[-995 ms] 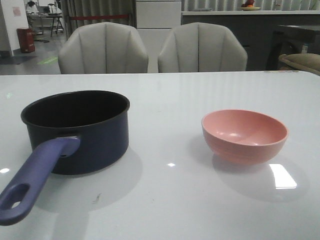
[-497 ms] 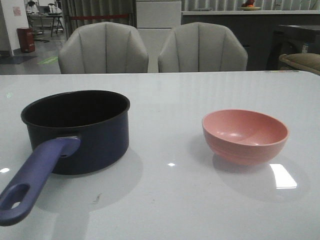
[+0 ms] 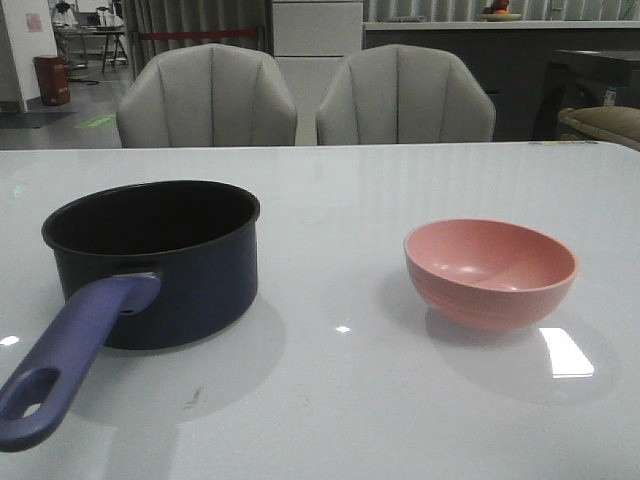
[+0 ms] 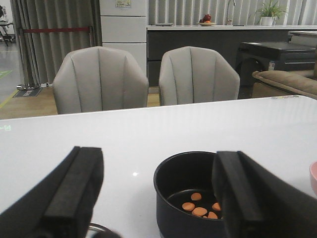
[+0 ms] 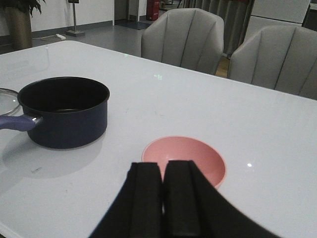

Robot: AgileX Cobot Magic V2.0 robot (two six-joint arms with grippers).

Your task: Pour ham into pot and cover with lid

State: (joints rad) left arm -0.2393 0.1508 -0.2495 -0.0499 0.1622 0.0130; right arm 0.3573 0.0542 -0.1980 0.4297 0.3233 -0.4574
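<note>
Left gripper point(image 4: 158, 198) open; roughly five ham point(image 4: 199, 211) chunks in pot point(image 4: 171, 198)

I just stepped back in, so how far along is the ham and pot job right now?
Pouring looks done: the ham lies in the pot, and the pink bowl looks empty. Nothing is in hand; the left gripper is open, the right gripper shut. Left: placing the lid, beside the pot.

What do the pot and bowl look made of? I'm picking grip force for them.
The pot looks like metal with a dark navy, slightly glossy coating, given its thin rim and faint sheen; its purple-blue handle looks like matte plastic or silicone. The bowl is pink with a soft matte sheen and a thick rim, likely plastic or melamine, though glazed ceramic can't be ruled out.
</note>
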